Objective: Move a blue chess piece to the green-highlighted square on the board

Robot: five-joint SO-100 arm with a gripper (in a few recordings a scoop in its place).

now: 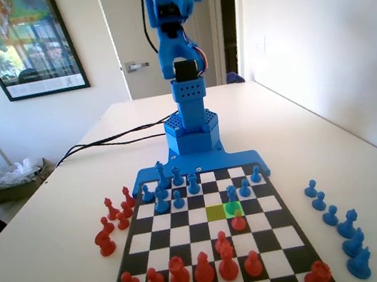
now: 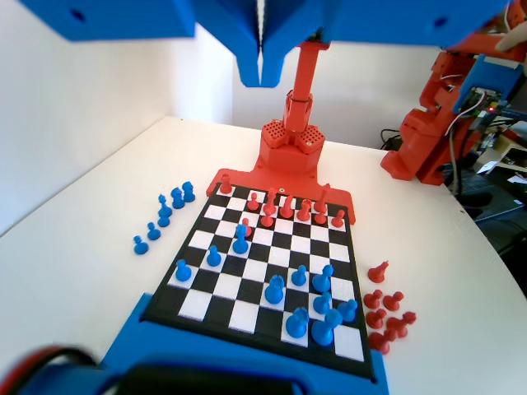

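The board [image 1: 281,240] lies on the white table in front of the blue arm [image 1: 190,104], which is folded up high at the far end. In the fixed view a slim blue chess piece [image 1: 231,194] stands at the green-highlighted square [image 1: 230,210], with a red pawn [image 1: 238,221] directly in front of it. The yellow-olive square [image 1: 216,212] lies just left of the green one. In the wrist view the same blue chess piece [image 2: 240,239] stands mid-board, far below my gripper [image 2: 262,81]. Its jaws are pressed together at the top edge, with nothing between them.
Other blue pieces [image 1: 176,199] stand on the far rows and red pieces [image 1: 203,269] on the near rows. Several taken blue pieces [image 1: 336,221] lie right of the board and several red ones [image 1: 113,222] left of it. A black cable [image 1: 108,138] crosses the table's far left.
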